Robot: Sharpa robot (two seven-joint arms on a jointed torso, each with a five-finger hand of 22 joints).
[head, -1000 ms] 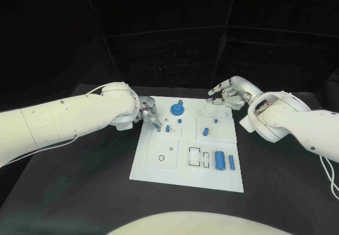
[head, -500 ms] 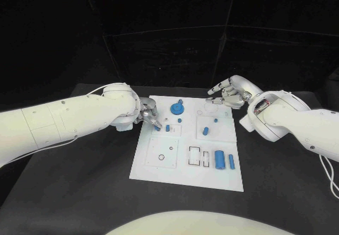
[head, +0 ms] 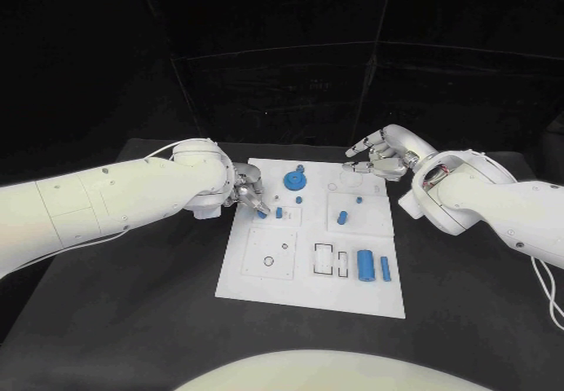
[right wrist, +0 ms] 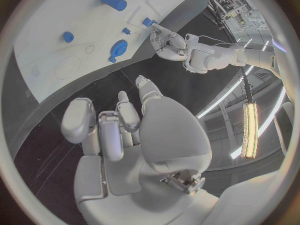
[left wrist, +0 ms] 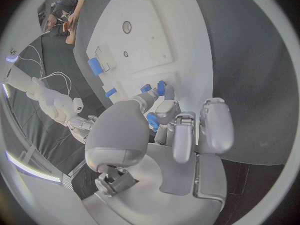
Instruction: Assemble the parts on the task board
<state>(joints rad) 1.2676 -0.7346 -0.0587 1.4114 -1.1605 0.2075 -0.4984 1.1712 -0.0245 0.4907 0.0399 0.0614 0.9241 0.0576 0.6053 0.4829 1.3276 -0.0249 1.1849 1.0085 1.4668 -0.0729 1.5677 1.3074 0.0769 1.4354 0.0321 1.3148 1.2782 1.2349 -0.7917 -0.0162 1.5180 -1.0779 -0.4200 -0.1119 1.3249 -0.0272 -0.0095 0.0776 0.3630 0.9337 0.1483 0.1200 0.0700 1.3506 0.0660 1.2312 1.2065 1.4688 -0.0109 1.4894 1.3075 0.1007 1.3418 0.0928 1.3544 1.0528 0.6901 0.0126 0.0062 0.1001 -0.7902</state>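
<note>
Left robot hand (head: 244,194) pinches a small blue part (head: 260,214) at the task board (head: 308,281)'s ten o'clock edge, likely lining it up. Right robot hand (head: 382,156) hovers at one o'clock, fingers apart, empty.

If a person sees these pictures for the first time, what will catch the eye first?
The white task board in the middle of the black table, dotted with small blue parts. At its far left edge the left hand pinches a blue part over the board. The right hand hovers at the far right corner, fingers apart and holding nothing.
</note>
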